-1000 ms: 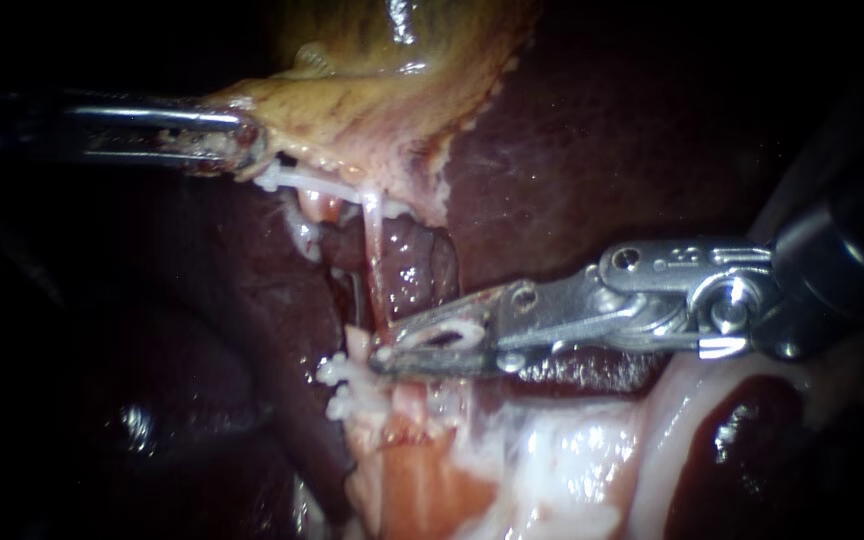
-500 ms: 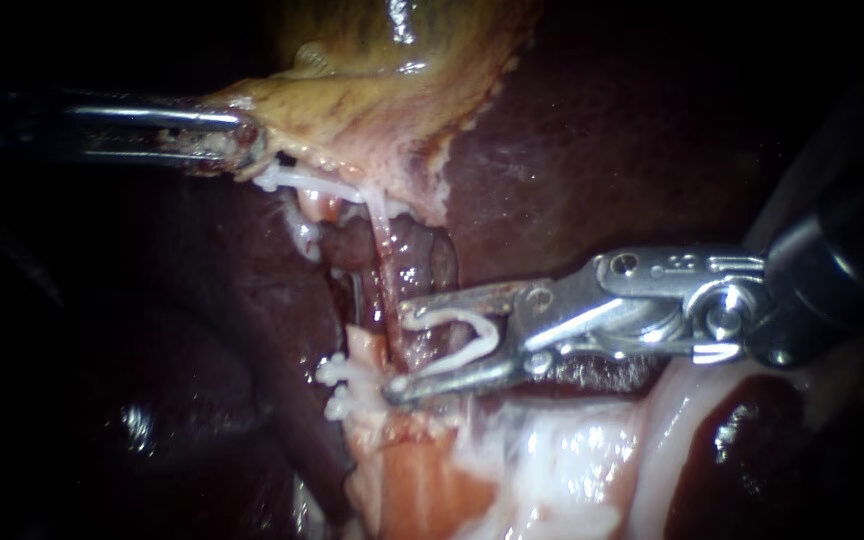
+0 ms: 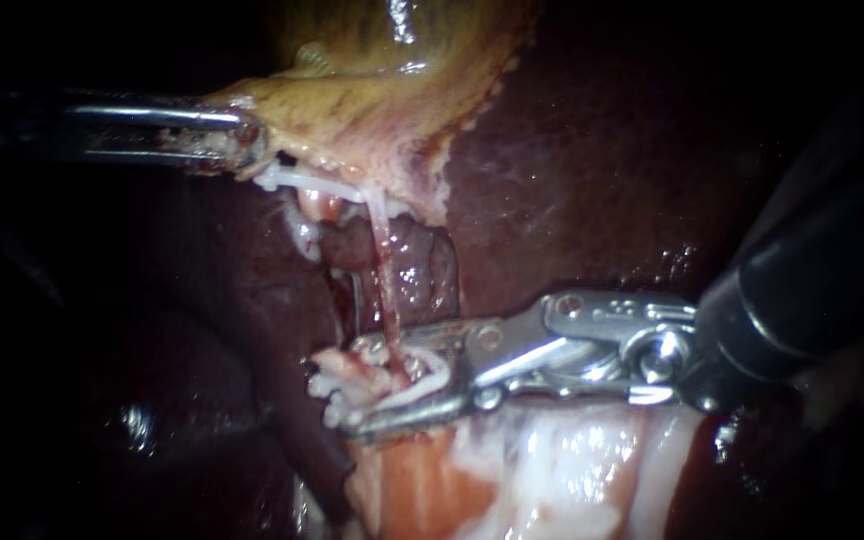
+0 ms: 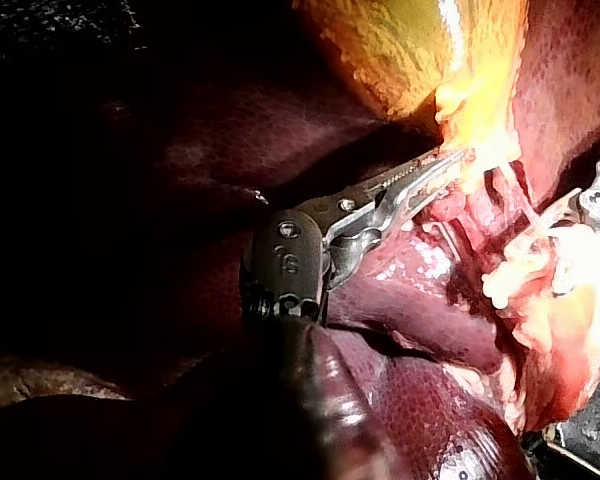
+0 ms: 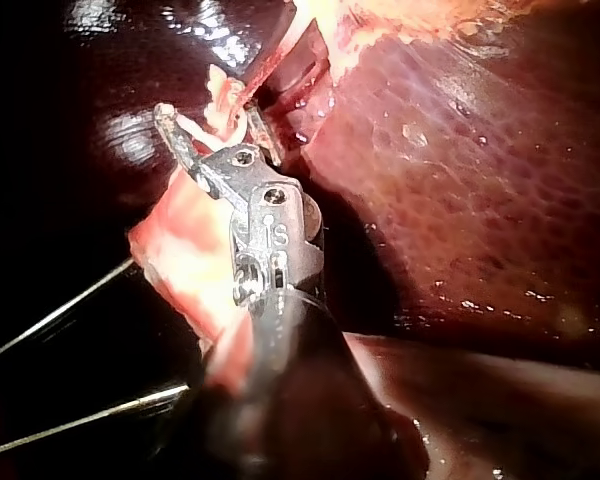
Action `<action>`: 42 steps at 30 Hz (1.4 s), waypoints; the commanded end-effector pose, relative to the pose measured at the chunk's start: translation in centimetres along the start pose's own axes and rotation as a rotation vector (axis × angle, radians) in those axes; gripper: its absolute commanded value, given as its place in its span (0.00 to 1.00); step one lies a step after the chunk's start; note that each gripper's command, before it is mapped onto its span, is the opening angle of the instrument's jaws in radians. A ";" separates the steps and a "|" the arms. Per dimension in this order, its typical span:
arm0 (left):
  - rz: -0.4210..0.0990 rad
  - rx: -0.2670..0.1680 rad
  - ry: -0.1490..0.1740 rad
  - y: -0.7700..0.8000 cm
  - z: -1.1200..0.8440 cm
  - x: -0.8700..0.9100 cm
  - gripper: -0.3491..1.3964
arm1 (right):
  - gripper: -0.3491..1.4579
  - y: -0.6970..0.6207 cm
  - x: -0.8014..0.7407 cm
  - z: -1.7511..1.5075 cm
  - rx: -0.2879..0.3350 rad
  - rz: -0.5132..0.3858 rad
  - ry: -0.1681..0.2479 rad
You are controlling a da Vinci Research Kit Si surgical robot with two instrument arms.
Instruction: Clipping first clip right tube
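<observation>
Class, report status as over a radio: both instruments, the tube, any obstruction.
Left instrument jaws shut on gallbladder edge. Right instrument jaws holding clip, astride tube. Pale tissue flap in the way, in the right jaws' mouth beside the tube.

The endoscope looks in close on the liver (image 3: 572, 150) and gallbladder (image 3: 372, 90), the left instrument (image 3: 250, 150) entering from nine o'clock, the right instrument (image 3: 357, 390) from three o'clock. Each wrist camera looks forward along its own shaft, nearer still. All three views share the tube (image 3: 384, 280) where the right jaws carry a clip (image 3: 430, 380).
</observation>
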 end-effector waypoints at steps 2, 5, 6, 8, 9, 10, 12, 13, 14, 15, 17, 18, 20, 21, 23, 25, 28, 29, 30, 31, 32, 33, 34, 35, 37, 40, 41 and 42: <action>0.000 0.002 0.000 0.00 0.01 0.00 0.00 | 0.47 0.01 0.01 0.05 0.016 -0.002 0.001; 0.000 0.002 0.001 0.00 0.01 0.00 0.00 | 0.47 0.02 0.02 0.11 0.030 0.006 0.011; 0.000 0.002 0.001 0.00 0.02 0.00 0.00 | 0.47 0.02 0.03 0.12 0.027 0.009 0.018; 0.000 0.002 0.001 0.00 0.02 0.00 0.00 | 0.47 0.01 0.04 0.13 0.009 0.007 0.032; 0.000 0.002 0.001 0.00 0.02 0.00 0.00 | 0.47 0.00 0.04 0.14 0.009 0.008 0.035; 0.000 0.002 0.001 0.00 0.02 0.00 0.00 | 0.47 -0.01 0.05 0.13 0.011 0.014 0.037; 0.000 0.002 0.001 -0.01 0.02 0.00 0.00 | 0.47 -0.03 0.07 0.13 0.013 0.020 0.040; 0.000 0.002 0.001 -0.01 0.02 0.00 0.00 | 0.47 -0.05 0.08 0.12 0.015 0.026 0.043; 0.000 0.002 0.001 -0.01 0.02 0.00 0.00 | 0.47 -0.06 0.08 0.12 0.023 0.026 0.043; 0.000 0.001 0.000 -0.01 0.02 0.00 0.00 | 0.47 -0.09 0.10 0.11 0.033 0.026 0.049; 0.000 0.001 0.000 -0.02 0.01 0.00 0.00 | 0.47 -0.15 0.13 0.09 0.052 0.039 0.055; 0.000 0.001 0.000 -0.02 0.01 0.00 0.00 | 0.47 -0.18 0.15 0.07 0.062 0.039 0.058; 0.000 0.004 0.001 -0.02 0.00 -0.01 0.00 | 0.47 -0.26 0.22 0.03 0.090 0.046 0.068; 0.000 0.004 0.001 -0.02 0.00 -0.01 0.00 | 0.46 -0.30 0.25 0.01 0.101 0.046 0.074; 0.000 0.004 0.001 -0.02 0.00 -0.01 0.00 | 0.46 -0.38 0.31 -0.03 0.125 0.050 0.078; 0.000 0.003 0.001 -0.02 0.00 -0.01 0.00 | 0.46 -0.44 0.34 -0.06 0.148 0.045 0.073; 0.000 0.003 0.001 -0.02 0.00 -0.01 0.00 | 0.45 -0.49 0.34 -0.07 0.173 0.044 0.062; 0.000 0.003 0.001 -0.02 0.00 -0.01 0.00 | 0.45 -0.50 0.34 -0.07 0.179 0.042 0.059; 0.000 0.003 0.001 -0.02 -0.01 -0.01 0.00 | 0.45 -0.50 0.34 -0.08 0.186 0.046 0.056; 0.000 0.003 0.001 -0.02 -0.01 -0.01 0.00 | 0.45 -0.50 0.33 -0.08 0.197 0.044 0.051; 0.000 0.003 0.001 -0.02 -0.01 -0.01 0.00 | 0.44 -0.50 0.33 -0.09 0.196 0.043 0.052; 0.000 0.003 0.001 -0.02 -0.01 -0.01 0.00 | 0.44 -0.49 0.34 -0.09 0.196 0.048 0.052; 0.000 0.003 0.001 -0.02 -0.01 -0.01 0.00 | 0.43 -0.49 0.34 -0.10 0.194 0.048 0.053; 0.000 0.003 0.001 -0.02 -0.01 -0.01 0.00 | 0.43 -0.49 0.36 -0.11 0.186 0.049 0.057; 0.000 0.003 0.001 -0.02 -0.01 -0.01 0.00 | 0.41 -0.48 0.38 -0.14 0.183 0.063 0.058; 0.000 0.004 0.001 -0.03 0.00 -0.01 0.00 | 0.37 -0.45 0.41 -0.18 0.183 0.084 0.059; 0.000 0.003 0.001 -0.03 0.00 -0.01 0.00 | 0.36 -0.44 0.41 -0.19 0.184 0.090 0.058; 0.000 0.003 0.001 -0.03 0.00 -0.01 0.00 | 0.33 -0.44 0.40 -0.20 0.185 0.090 0.058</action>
